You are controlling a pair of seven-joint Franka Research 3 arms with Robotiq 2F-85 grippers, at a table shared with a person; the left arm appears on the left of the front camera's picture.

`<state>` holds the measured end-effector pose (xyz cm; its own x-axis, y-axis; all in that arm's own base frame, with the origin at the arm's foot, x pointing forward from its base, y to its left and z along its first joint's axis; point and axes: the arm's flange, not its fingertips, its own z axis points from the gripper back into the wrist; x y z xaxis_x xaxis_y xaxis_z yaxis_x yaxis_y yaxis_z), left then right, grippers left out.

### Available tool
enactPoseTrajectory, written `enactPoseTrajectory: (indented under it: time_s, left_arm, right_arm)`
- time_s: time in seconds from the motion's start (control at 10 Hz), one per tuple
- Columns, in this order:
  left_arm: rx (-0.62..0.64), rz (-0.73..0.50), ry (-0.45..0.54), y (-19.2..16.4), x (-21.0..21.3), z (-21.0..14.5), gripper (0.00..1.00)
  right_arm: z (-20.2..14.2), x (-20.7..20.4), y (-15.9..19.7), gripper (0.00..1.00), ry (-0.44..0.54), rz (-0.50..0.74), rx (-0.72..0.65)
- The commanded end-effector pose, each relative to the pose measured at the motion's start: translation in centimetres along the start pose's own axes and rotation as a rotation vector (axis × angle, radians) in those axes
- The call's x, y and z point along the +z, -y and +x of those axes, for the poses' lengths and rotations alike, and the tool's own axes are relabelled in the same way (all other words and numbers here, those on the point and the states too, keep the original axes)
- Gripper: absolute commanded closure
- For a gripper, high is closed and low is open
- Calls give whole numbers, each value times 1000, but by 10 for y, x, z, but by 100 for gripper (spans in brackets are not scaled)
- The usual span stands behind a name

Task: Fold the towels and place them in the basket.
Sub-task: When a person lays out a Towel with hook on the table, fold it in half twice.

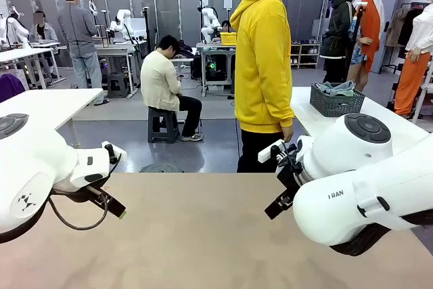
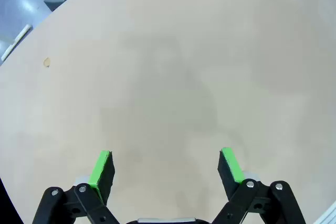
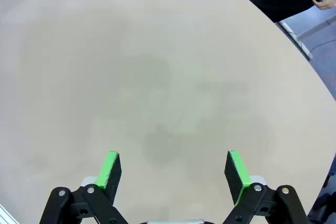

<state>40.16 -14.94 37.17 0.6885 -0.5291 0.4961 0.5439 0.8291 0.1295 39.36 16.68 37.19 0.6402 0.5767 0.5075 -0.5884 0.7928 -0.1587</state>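
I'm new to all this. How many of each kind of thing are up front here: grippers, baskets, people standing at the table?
Grippers, both open: 2, the left gripper and the right gripper
Baskets: 1, the basket on the white side table, with towels too bunched to count
People at the far side: 1, the person
Total: 4

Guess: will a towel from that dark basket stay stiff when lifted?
Probably not: the towels lie rumpled in the basket, so one would likely droop. Those soft folds also suggest it's light and easy to pinch.
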Motion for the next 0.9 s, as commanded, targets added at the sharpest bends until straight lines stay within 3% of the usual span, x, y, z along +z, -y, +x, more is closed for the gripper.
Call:
enactPoseTrajectory:
  time_s: [0.0,0.8]
  left_arm:
    - [0,0,0,0,0,0,0]
    - [0,0,0,0,0,0,0]
  right_arm:
    - [0,0,0,0,0,0,0]
    - [0,0,0,0,0,0,0]
